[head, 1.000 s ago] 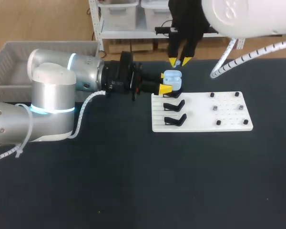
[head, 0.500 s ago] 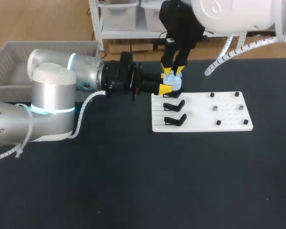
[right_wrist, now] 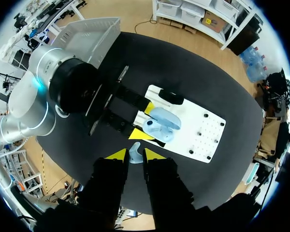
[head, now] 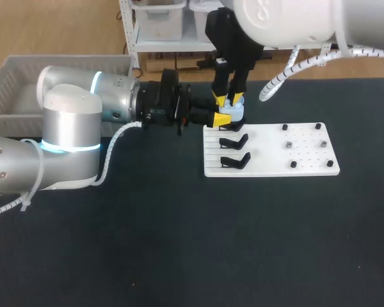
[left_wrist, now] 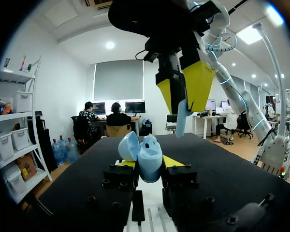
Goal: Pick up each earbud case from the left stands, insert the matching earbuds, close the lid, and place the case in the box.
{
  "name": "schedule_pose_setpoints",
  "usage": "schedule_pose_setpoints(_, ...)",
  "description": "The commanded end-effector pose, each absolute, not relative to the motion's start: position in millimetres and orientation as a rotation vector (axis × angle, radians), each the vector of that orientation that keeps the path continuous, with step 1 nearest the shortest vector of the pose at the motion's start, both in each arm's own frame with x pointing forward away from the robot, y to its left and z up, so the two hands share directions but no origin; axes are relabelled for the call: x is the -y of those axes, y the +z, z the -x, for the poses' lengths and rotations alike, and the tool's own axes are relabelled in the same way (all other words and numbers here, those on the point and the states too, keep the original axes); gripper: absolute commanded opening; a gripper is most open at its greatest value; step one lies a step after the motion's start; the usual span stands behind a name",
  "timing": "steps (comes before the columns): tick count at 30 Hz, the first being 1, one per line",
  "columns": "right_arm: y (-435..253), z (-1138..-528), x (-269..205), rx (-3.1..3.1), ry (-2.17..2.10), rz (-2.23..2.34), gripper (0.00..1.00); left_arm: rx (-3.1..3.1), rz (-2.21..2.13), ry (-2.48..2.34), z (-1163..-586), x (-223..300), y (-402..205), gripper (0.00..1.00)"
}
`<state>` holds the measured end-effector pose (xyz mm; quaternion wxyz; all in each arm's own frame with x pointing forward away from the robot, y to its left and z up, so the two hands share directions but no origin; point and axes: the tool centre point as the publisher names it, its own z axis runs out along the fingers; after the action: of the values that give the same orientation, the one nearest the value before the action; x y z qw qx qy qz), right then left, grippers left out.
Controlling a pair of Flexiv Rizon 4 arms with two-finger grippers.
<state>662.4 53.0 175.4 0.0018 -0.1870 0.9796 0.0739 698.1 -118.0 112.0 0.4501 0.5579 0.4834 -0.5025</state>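
as left fingers clamp it, case gapes.

case: pale blue, lid open, upright, in left hand | earbud: in right hand, above case

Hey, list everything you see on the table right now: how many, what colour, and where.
Table: one, black, under everything.
Board: one, white, right of the table's middle.
Stands: three, black, on the board's left part.
Pegs: six, mostly dark, on the board's right part.
Case: one, light blue, lid open, over the board's far left corner.
Earbud: one, light blue, just above the case.
Box: one, grey, past the table's far left edge.
Left fingers: yellow-tipped, shut on the case.
Right fingers: yellow-tipped, shut on the earbud.
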Motion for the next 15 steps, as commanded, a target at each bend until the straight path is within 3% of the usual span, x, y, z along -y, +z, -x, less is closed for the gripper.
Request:
schedule_pose_setpoints(1,173.8,-667.4,-52.3,-3.077,0.229,0.586,0.0,-1.194,-1.375,-1.237,-696.7,118.1,111.3,0.0)
schedule_pose_setpoints(15,168.5,-674.9,-53.0,-3.087,0.214,0.576,0.0,-1.194,-1.375,-1.237,-696.7,118.1,111.3,0.0)
